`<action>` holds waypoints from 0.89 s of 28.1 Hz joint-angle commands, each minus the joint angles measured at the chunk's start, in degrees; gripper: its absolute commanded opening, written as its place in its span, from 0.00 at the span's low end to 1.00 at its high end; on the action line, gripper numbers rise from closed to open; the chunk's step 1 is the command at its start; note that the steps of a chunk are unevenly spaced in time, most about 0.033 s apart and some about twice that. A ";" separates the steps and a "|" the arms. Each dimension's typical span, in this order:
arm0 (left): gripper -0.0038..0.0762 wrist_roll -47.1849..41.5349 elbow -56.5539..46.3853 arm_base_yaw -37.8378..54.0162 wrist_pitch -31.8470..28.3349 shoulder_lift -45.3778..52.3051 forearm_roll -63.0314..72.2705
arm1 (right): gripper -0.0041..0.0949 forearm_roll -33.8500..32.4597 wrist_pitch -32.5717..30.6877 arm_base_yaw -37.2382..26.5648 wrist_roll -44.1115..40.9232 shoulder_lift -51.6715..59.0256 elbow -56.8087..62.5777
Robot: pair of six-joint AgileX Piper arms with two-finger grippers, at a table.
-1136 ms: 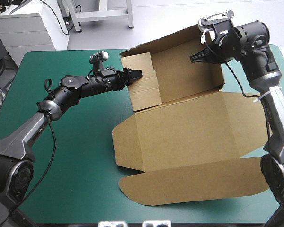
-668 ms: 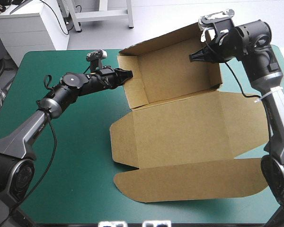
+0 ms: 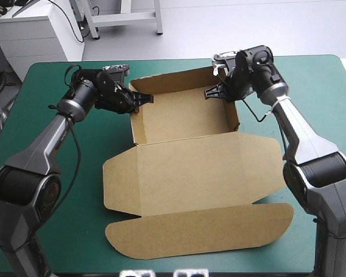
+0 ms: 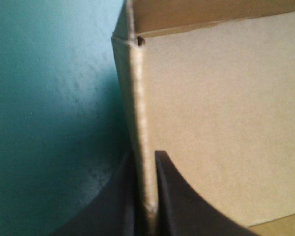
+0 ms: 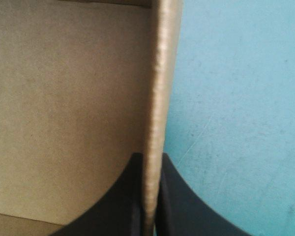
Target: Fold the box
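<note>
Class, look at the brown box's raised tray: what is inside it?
Only bare brown floor shows inside the box. The left gripper and right gripper each pinch a side wall, one finger inside; the floor beneath them is covered.

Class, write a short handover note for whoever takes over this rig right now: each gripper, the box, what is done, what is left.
Left gripper: shut on the box, pinching its left wall.
Right gripper: shut on the box's right wall.
Box: on the teal-green cover, tray toward the far edge, lid flat toward the near edge.
Done: tray walls raised.
To do: lid and its flaps lie flat, unfolded.
</note>
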State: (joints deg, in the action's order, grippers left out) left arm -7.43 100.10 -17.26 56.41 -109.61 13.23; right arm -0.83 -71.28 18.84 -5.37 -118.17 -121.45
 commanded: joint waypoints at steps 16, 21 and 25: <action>0.24 5.30 3.67 -1.21 2.02 -5.84 3.00 | 0.22 4.43 -0.40 0.78 8.14 -8.05 -1.57; 0.55 5.69 6.24 -1.21 4.82 -5.84 2.32 | 0.53 4.72 -0.50 0.78 8.01 -7.96 -1.57; 0.59 5.69 7.95 -1.21 5.22 -5.84 2.32 | 0.55 4.57 -0.50 0.67 8.03 -6.96 -1.57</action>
State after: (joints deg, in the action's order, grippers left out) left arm -1.91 105.28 -18.20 61.97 -119.04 14.39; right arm 0.83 -70.33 19.11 1.56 -128.32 -122.48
